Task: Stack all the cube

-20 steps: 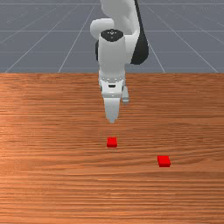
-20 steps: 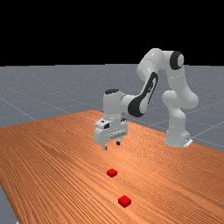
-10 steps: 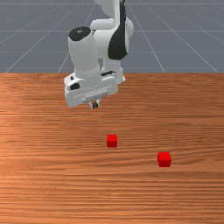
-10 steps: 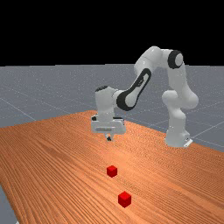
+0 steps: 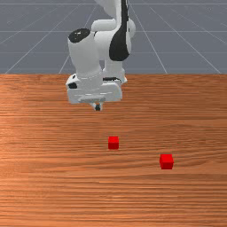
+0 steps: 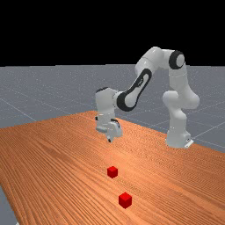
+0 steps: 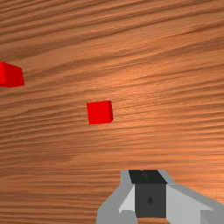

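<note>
Front view: two smooth red cubes (image 5: 166, 162) apart on streaky, grained wood (image 5: 53, 177), pale gripper (image 5: 97, 107) closed, empty.

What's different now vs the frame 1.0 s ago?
Gripper has moved toward the front view's left, turned, and gone from open to shut, gripping nothing. Both cubes show taller than before. Unchanged: the near cube and the far cube keep their spots on the table, unstacked.
</note>
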`<state>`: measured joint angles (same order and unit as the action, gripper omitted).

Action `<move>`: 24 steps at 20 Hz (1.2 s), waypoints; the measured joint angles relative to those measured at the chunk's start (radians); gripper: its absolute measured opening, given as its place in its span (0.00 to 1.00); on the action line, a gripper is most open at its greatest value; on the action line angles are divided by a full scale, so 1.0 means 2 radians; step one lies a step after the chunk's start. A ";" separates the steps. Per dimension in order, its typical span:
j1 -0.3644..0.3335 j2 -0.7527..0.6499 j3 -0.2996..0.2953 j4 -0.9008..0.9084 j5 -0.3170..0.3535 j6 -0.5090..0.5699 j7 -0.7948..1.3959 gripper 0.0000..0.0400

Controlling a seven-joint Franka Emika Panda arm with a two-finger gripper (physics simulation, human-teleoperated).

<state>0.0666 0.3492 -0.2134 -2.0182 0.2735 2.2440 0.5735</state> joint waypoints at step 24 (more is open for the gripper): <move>0.066 0.143 0.005 0.056 -0.045 0.130 0.073 0.48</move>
<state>0.1991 0.6350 -0.2043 -1.9066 0.1841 2.5041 0.7200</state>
